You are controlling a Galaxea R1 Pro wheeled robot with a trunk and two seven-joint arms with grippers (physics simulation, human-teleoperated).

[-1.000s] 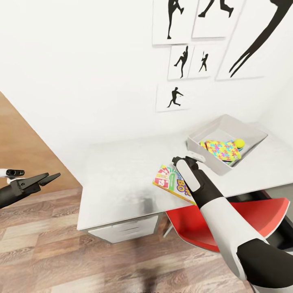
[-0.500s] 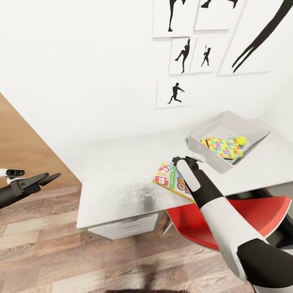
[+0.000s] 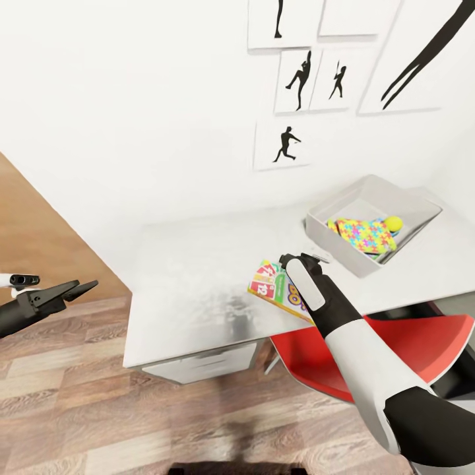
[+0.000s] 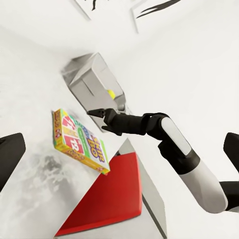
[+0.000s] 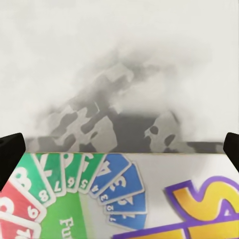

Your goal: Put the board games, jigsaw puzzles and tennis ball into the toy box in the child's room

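Right gripper [image 4: 99, 118] is hovering with jaws spread, gripping nothing, just over the far edge of the Skip-Bo board game [image 3: 277, 287], which is lying flat on the table [image 3: 191, 277] near its front edge. Toy box [image 3: 396, 194] is sitting further back on the table, holding jigsaw puzzles [image 3: 366, 235] and tennis ball [image 3: 394, 223]. Left gripper [image 3: 72, 289] is hanging open, empty, over the floor [image 3: 79, 396], well off the table.

On the table [image 3: 198, 264], the Skip-Bo carton [image 3: 277, 288] lies near the front edge, the toy box [image 3: 369, 221] behind and right of it holding the jigsaw puzzles [image 3: 363, 234] and tennis ball [image 3: 394, 223], the chair [image 3: 396, 343] tucked below.
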